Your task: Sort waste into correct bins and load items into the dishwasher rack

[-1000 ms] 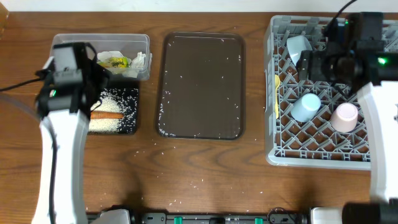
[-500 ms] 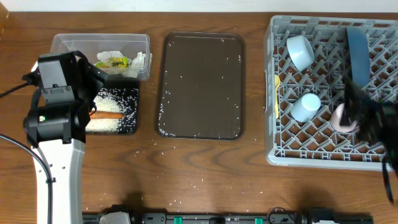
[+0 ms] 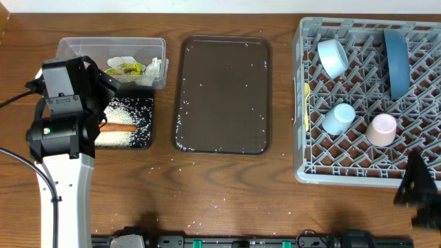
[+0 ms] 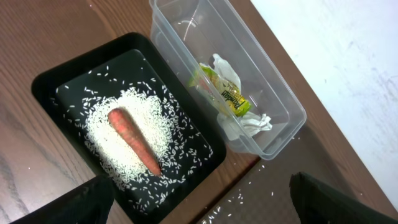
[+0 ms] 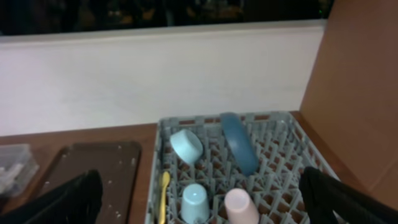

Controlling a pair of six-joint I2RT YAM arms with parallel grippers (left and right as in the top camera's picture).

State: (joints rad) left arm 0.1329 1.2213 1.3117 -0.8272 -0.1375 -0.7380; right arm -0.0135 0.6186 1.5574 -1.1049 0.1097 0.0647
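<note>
Parking both arms clear suits this closing step: left fingers [image 4: 81, 202], apart and empty, hover over the shallow black rectangular tray [image 4: 43, 81] with white rice [image 4: 118, 118] and small orange carrot [image 4: 134, 140]; right fingers [image 5: 62, 202], spread empty, face the loaded large grey lattice rack [image 3: 344, 177].

- The left arm [image 3: 62, 172] rose from the near side, wrist tipped downward.
- The left gripper [image 4: 200, 193] hung empty, fingers [image 4: 87, 202] spread wide.
- The right arm [image 3: 417, 189] was raised high at the near right corner, blurred.
- The right gripper [image 5: 202, 199] faced forward, empty, its fingers [image 5: 336, 199] wide apart.
</note>
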